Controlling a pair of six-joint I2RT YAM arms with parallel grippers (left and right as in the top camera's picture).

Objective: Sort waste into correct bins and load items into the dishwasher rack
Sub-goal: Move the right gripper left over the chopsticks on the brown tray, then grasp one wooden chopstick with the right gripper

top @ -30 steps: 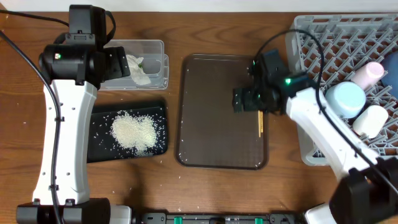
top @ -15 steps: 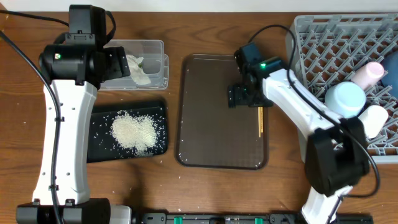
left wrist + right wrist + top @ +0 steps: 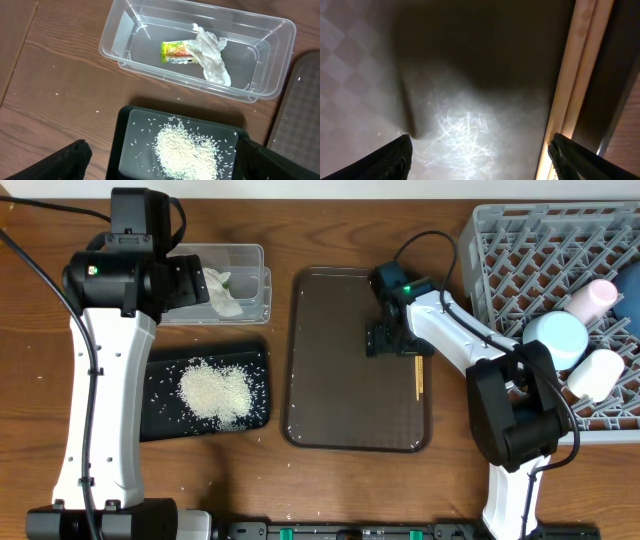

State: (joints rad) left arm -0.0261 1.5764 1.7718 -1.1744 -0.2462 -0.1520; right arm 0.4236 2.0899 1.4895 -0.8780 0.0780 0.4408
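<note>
Right gripper [image 3: 477,152], fingers spread, has shifted slightly left over the brown tray [image 3: 340,370], chopsticks [image 3: 419,376] unmoved along its right edge; left gripper [image 3: 162,159] stays spread above the clear plastic box.

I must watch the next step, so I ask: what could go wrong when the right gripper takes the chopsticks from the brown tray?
1. The chopsticks lie flat, close along the raised rim of the tray; a finger may strike the rim instead of getting beside them.
2. In the wrist view they sit near one finger, not centred in the open right gripper, so closing may catch only one stick.
</note>
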